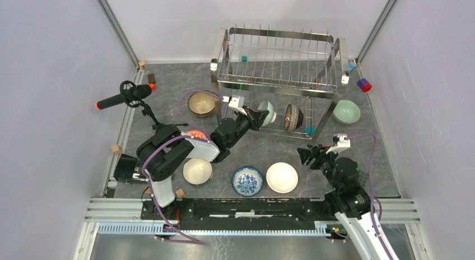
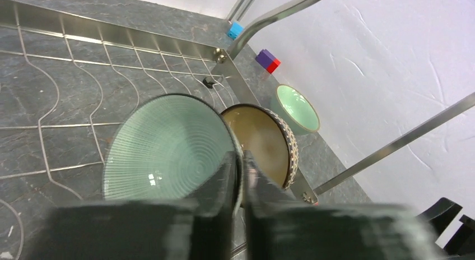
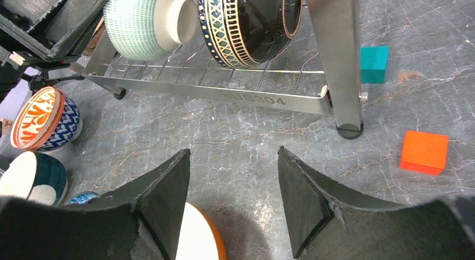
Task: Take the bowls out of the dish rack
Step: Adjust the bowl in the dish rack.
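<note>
On the lower tier of the dish rack [image 1: 278, 61], at the far side of the surface [image 1: 280, 151]: two bowls standing on edge among the tines, a ribbed pale green bowl [image 2: 168, 148] and, just to its right, a dark patterned bowl [image 2: 260, 142]. Reaching in under the upper tier, the left hand [image 2: 240, 159], fingers pressed onto the ribbed bowl's rim, one inside and one outside, pinching it. Low over the surface in front of the rack's right leg, the right hand [image 3: 232, 159], fingers spread wide with nothing between them, just beside a white bowl [image 1: 282, 177] with an orange outside. Alongside that, a blue-and-white bowl [image 1: 247, 180] and a cream bowl [image 1: 197, 171]. Left of the rack, a brown bowl [image 1: 201, 103]; right of it, a second pale green bowl [image 1: 346, 111]. Half hidden under the left arm, a red patterned bowl [image 1: 195, 134]. By the rack's right leg, a teal block [image 3: 374, 64] and an orange block [image 3: 424, 152].
</note>
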Tool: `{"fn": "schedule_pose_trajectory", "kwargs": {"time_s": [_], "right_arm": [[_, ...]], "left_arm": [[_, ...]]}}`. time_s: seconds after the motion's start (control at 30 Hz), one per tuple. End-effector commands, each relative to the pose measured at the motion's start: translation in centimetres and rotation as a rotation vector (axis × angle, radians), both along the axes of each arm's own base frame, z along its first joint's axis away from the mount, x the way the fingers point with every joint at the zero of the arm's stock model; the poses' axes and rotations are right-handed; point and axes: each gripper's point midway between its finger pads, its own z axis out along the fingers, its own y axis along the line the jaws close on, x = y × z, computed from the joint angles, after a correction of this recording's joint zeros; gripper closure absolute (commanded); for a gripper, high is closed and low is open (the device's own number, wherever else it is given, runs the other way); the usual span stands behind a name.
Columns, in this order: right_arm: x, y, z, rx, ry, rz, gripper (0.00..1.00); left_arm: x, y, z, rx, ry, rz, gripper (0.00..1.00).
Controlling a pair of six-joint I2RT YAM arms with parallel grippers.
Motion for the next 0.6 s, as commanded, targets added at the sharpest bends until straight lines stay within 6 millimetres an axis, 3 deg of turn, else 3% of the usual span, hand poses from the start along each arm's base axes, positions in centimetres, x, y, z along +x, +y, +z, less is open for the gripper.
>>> {"fn": "schedule_pose_trajectory", "kwargs": {"time_s": [0.0,0.57], "right_arm": [[0.1,0.1,2.1,0.034,-0.074,-0.003,0.36],[0.1,0.1,2.2,0.037,-0.079,0.000,0.36]], "left_arm": [[0.1,1.2,4.9,-0.232,-0.046,0.023,0.98],[-0.7,1.5,4.1,-0.205,-0.016,0.001,0.98]]}}
